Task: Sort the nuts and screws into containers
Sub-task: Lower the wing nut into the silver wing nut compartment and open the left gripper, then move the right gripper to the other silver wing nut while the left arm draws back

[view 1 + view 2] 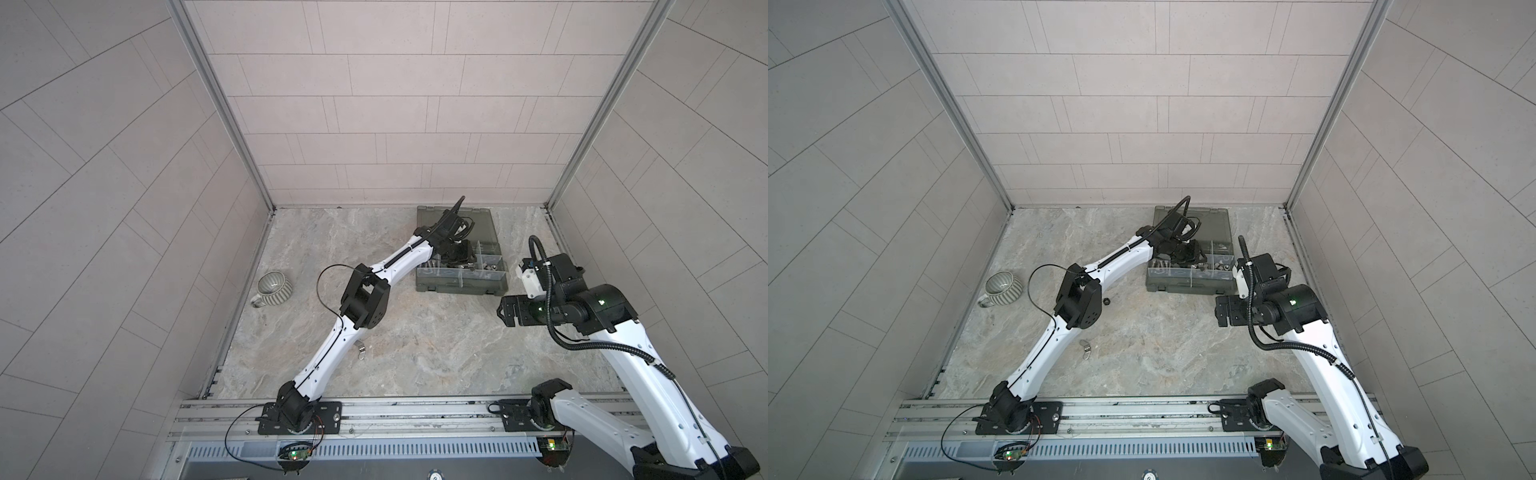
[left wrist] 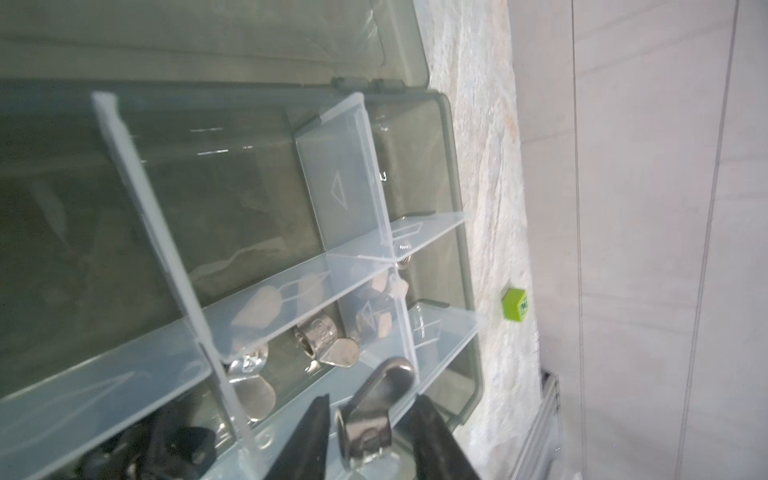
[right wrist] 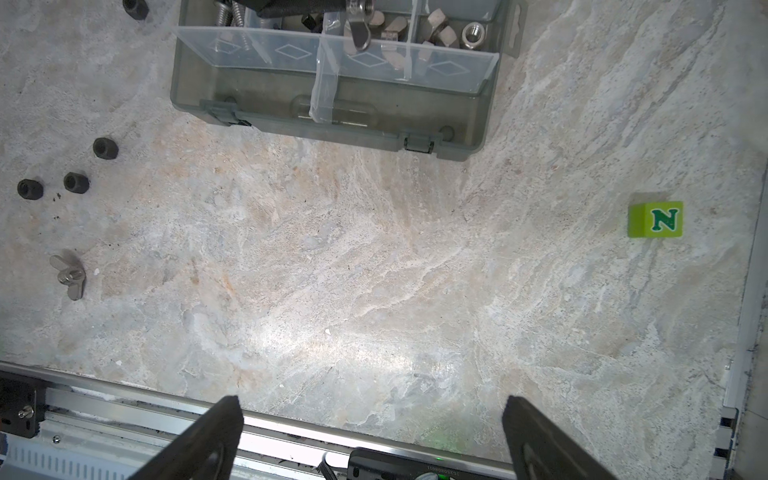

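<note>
A ribbed mug (image 1: 270,286) sits at the left edge of the marbled bench (image 1: 415,353), well apart from everything else. Further right, loose pieces lie on the bare bench: a stray wing nut (image 1: 1086,348) beside the left arm's lower link, and a black hex nut (image 1: 1106,300) by its elbow. The right wrist view shows three more black nuts (image 3: 76,182) grouped close together near that stray piece.

The left arm reaches across to the open organizer box (image 1: 461,284), right of centre, its lid laid back flat. The left tool (image 2: 374,440) hangs over the box's middle compartments (image 2: 232,199), which are split by clear dividers (image 2: 345,178). Its jaws stand partly apart with a silver wing nut (image 2: 374,411) between them. A gap shows between that nut and one finger (image 2: 436,440); whether the other finger touches it cannot be told.

In the compartment beneath lie more silver wing nuts (image 2: 249,374). The screws (image 3: 232,14) lie in the compartment at the box's left end, and silver hex nuts (image 3: 469,35) lie in the one at its right end.

Right of the box, the right tool (image 3: 374,403) hovers above the bench by the box's front right corner, fingers wide apart and nothing between them. A green block (image 3: 656,219) marked N lies near the right wall.
</note>
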You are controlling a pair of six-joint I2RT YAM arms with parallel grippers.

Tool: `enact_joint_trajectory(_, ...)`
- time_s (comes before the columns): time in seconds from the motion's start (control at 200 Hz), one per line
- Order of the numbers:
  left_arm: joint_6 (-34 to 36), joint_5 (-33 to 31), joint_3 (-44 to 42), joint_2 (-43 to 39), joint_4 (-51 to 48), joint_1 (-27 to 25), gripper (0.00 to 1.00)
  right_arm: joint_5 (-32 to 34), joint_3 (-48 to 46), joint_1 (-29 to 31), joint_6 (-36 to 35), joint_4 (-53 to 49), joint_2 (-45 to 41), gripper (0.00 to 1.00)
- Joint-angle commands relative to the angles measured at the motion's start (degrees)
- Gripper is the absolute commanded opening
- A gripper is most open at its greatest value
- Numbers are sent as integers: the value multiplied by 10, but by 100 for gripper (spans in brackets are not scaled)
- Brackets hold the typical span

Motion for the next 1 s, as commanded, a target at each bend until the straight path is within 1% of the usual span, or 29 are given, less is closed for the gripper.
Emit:
enact_joint_trajectory(0.0, -4, 9, 25, 10, 11, 3, 57, 9, 12, -4, -8, -13, 0, 99)
enact_joint_trajectory(0.08, -4, 17, 30, 6, 13, 3, 57, 9, 13, -5, -8, -12, 0, 99)
enact_joint_trajectory(0.18, 2, 19, 30, -21, 15, 4, 57, 3, 14, -6, -8, -9, 3, 99)
enact_joint_trajectory(0.275, 28, 6, 28, -63, -12, 9, 57, -9, 9, -6, -7, 7, 6, 99)
enact_joint_trajectory(0.34, 48, -9, -2, -105, -33, 17, 57, -23, 5, -6, -5, 20, 12, 99)
enact_joint_trajectory(0.42, 65, -24, -88, -180, -32, 37, 58, -39, -4, -2, -4, 38, 24, 99)
enact_joint_trajectory(0.545, 81, -64, -279, -326, -29, 85, 59, -54, -31, 34, 13, 88, 41, 99)
enact_joint_trajectory(0.645, 88, -88, -438, -447, -40, 132, 62, -36, -47, 110, 36, 135, 64, 99)
enact_joint_trajectory(0.75, 101, -116, -577, -571, -70, 180, 65, -30, -55, 189, 63, 188, 107, 99)
enact_joint_trajectory(0.886, 116, -157, -707, -717, -122, 230, 66, -37, -54, 247, 92, 242, 163, 96)
enact_joint_trajectory(0.931, 116, -172, -737, -764, -138, 240, 66, -38, -49, 264, 94, 253, 182, 95)
enact_joint_trajectory(0.996, 114, -204, -772, -827, -154, 246, 68, -39, -38, 289, 96, 265, 211, 91)
